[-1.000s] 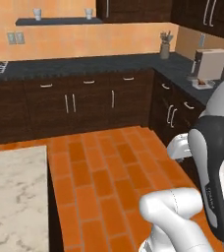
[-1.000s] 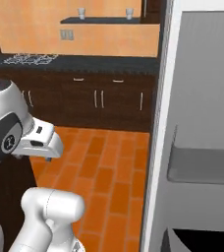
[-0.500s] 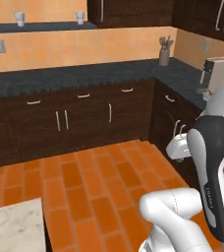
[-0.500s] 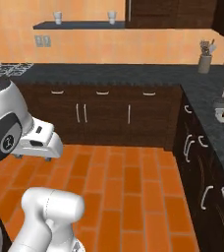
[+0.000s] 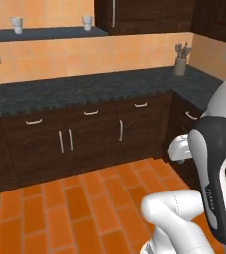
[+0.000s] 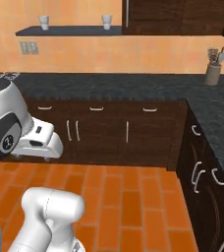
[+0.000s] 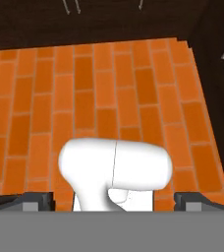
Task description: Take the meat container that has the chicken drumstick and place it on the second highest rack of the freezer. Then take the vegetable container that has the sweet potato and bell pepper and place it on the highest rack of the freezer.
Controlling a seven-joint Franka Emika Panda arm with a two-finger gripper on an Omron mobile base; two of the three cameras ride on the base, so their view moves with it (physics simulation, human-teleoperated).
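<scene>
We face dark cabinets [image 5: 90, 144] under a speckled counter [image 6: 133, 83] bearing a utensil holder [image 5: 180, 64]; two cups [image 6: 44, 20] sit on a wall shelf [image 5: 45, 33]. Our jaws stand spread wide over orange floor [image 7: 109, 88], holding nothing.

Dark wood cabinets [image 5: 90, 144], speckled (perhaps stone) counter [image 5: 85, 89], matt floor tiles [image 7: 109, 88].

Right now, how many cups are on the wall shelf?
2. One cup stands near the left end of the shelf, the other cup further right, near the dark upper cabinet. None looks hidden.
</scene>
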